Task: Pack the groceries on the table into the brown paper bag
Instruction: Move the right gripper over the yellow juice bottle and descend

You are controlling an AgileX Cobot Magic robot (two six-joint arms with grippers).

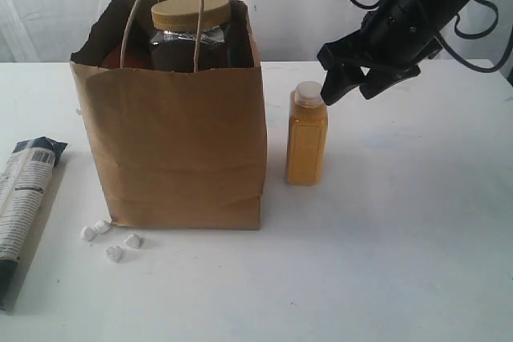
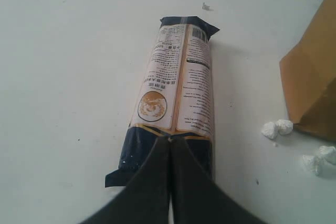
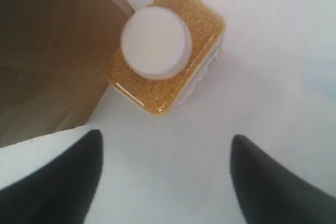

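The brown paper bag point(image 1: 180, 142) stands upright on the table point(image 1: 401, 262), and a gold-lidded nut jar point(image 1: 191, 14) pokes out of its open top. An orange bottle point(image 1: 306, 135) with a white cap stands just right of the bag. My right gripper point(image 1: 350, 92) hangs open above and to the right of the bottle's cap. In the right wrist view the bottle point(image 3: 165, 51) lies beyond the open gripper point(image 3: 167, 139), not between its fingers. My left gripper point(image 2: 169, 139) is shut over the dark end of the long blue-white package point(image 2: 176, 93), with nothing visibly held.
Several white lumps point(image 1: 112, 239) lie at the bag's front left corner, between the bag and the long package point(image 1: 24, 190). The lumps point(image 2: 277, 128) and a bag corner point(image 2: 312, 87) show in the left wrist view. The bag's side point(image 3: 47, 51) nearly touches the bottle.
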